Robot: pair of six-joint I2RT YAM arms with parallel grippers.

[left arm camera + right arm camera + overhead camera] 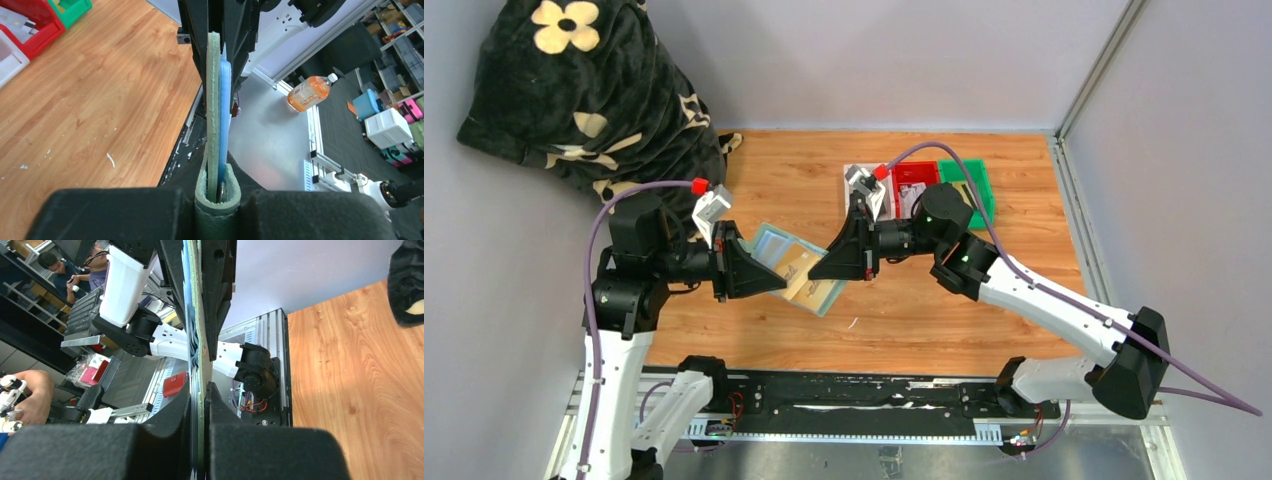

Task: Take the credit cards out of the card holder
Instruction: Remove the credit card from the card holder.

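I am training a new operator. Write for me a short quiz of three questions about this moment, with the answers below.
1. True or false: the card holder is folded shut.
2. Which grippers clamp the card holder? A: the left one only. B: the right one only. C: both.
3. Fill the gap: in the top view, just right of the red bin stands a ____ bin.

Key
1. False: it is spread open, with its pale pockets showing.
2. C: the left gripper and the right gripper each pinch one edge.
3. Green: the green bin.
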